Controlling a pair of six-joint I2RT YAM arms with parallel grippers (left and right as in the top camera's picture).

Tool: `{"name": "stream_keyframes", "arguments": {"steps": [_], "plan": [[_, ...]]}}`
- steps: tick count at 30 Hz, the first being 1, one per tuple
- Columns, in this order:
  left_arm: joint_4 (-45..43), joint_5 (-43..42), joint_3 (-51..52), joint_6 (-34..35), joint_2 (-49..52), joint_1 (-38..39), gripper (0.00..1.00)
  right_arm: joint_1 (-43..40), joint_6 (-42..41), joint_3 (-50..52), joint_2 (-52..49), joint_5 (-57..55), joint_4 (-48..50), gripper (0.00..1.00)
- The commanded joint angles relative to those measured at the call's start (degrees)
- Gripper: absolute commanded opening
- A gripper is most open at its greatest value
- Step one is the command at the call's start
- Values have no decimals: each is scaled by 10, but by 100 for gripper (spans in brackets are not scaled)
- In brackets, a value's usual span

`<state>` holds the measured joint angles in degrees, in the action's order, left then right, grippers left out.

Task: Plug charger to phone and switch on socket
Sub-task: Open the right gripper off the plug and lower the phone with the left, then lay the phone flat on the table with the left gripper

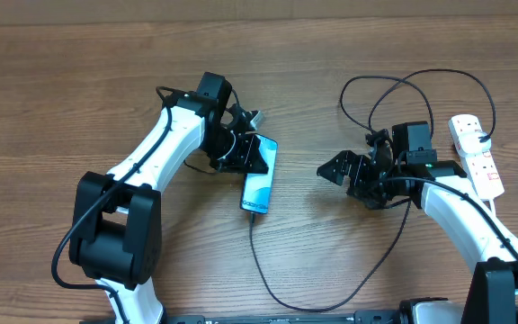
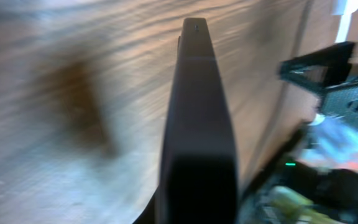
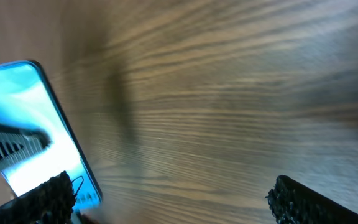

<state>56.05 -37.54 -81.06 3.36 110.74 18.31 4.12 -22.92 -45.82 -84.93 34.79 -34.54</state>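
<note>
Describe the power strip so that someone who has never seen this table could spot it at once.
Take the wooden table and go to its far right edge, past the right arm. There lies a long white power strip, beside the loops of thin black charger cable. Nothing else there is white and boxy with small red switches.

Overhead sharp, evenly lit, soft shadows on table (image 1: 61, 90). Wrist views smeared, unfocused. Overexposed phone (image 3: 17, 87) screen glows left of right gripper (image 3: 173, 202); diffuse dark patch ahead of it.

Blurry phone (image 3: 23, 93), cropped at left edge
</note>
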Motion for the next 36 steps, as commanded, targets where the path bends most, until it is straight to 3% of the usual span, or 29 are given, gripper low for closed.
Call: {"name": "stream_keyframes", "arguments": {"steps": [1,9,14,20,26,31,36], "plan": [[-9,38,10,-44,-2,-11,4,-1,29,-12,4,-31,-8,100],[-116,29,109,18,-2,-24,4,0,39,-11,4,-32,-2,100],[-205,-41,163,44,-2,-24,4,0,39,-11,4,-33,2,100],[-208,-11,180,51,-2,-24,4,0,39,-11,4,-33,2,100],[-221,48,207,125,-2,-26,4,0,39,-11,4,-33,2,100],[-265,50,235,171,-2,-26,4,0,39,-11,4,-33,2,100],[-289,73,247,186,-2,-27,4,0,39,-11,4,-33,2,100]]}}
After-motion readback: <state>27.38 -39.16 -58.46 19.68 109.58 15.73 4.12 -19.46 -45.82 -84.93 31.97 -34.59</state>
